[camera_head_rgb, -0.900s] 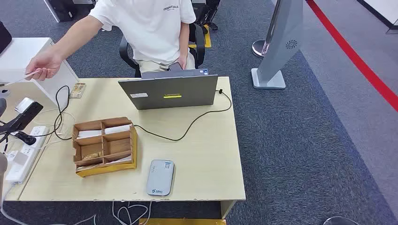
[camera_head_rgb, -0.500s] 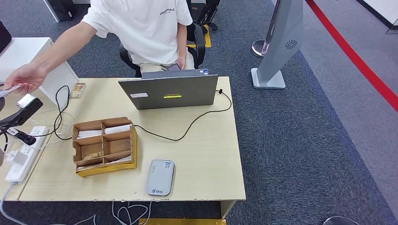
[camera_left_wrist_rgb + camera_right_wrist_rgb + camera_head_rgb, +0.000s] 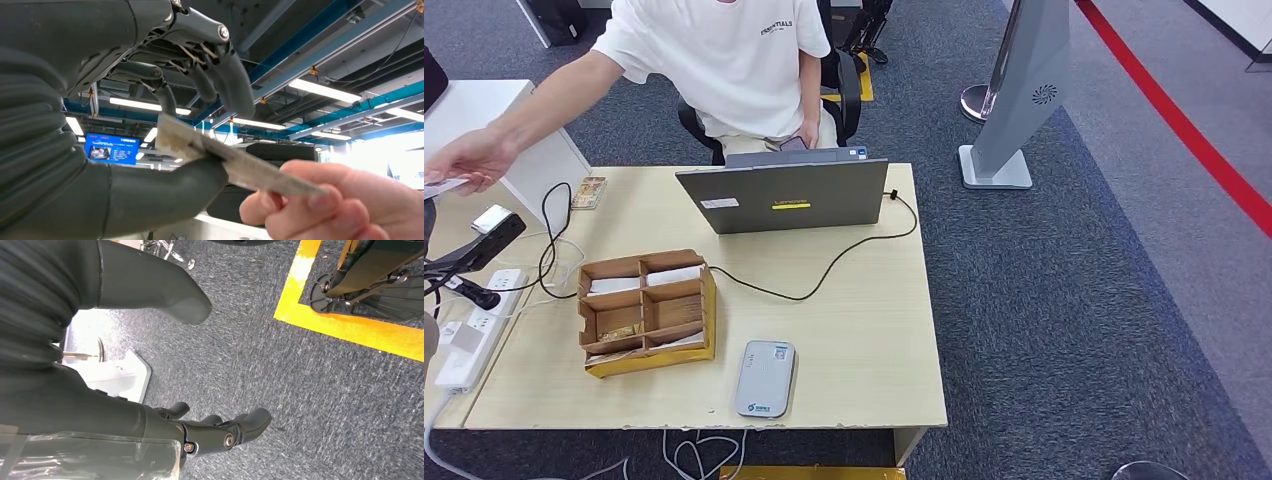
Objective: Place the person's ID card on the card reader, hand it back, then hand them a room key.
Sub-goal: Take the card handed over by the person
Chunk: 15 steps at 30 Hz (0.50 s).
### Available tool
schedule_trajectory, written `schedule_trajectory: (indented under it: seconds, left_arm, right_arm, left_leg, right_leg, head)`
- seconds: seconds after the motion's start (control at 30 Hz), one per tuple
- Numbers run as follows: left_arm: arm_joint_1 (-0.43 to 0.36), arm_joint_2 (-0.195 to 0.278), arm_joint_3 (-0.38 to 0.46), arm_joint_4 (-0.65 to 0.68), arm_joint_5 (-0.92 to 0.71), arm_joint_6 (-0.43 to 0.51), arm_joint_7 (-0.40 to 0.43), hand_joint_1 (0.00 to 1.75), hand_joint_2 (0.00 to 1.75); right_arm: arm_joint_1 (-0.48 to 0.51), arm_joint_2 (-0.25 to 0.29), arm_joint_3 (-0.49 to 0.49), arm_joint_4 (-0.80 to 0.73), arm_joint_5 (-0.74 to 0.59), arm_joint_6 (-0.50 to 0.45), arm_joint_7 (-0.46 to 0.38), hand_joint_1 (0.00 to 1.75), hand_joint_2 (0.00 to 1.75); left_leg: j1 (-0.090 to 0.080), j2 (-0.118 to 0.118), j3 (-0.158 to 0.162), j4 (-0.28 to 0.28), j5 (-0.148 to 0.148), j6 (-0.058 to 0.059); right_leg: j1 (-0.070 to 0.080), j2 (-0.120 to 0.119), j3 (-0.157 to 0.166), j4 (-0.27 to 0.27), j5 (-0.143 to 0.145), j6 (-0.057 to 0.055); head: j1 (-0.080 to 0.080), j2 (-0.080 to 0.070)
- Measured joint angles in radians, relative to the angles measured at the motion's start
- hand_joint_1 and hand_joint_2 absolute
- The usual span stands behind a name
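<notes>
Edge-on, the thin pale rectangular ID card (image 3: pixel 235 162) looks flat and slightly worn, its long axis running from the robot's grey left hand (image 3: pixel 150 130) to the person's hand (image 3: pixel 340 200). Its near end lies on the left hand's thumb, under the still open dark fingers (image 3: pixel 235 85); the far end sits in the person's fingertips. Hanging over grey carpet (image 3: pixel 300 370), the right hand (image 3: pixel 200 430) holds nothing, fingers loosely apart.

The ID card (image 3: pixel 235 162) is thin and pale, seen nearly edge-on, one end resting on the left hand's (image 3: pixel 150 125) thumb under its curled fingers, the other end pinched by the person's hand (image 3: pixel 320 205). The grey card reader (image 3: pixel 765 378) lies flat near the table's front edge, just beside the wooden compartment box (image 3: pixel 646 311) holding white cards.
</notes>
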Motion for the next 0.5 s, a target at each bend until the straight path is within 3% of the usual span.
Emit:
schedule_trajectory:
  seconds: [0.5]
  left_arm:
    - [0.000,0.005,-0.001,0.000,0.001,-0.005,-0.001,1.75,1.75]
  right_arm:
    - [0.000,0.000,0.000,0.000,0.003,0.004,0.006,0.00,1.75]
  left_leg:
    - [0.000,0.000,0.000,0.000,0.000,0.000]
  right_leg:
    - [0.000,0.000,-0.001,0.000,0.000,0.000]
  head:
    - [0.000,0.000]
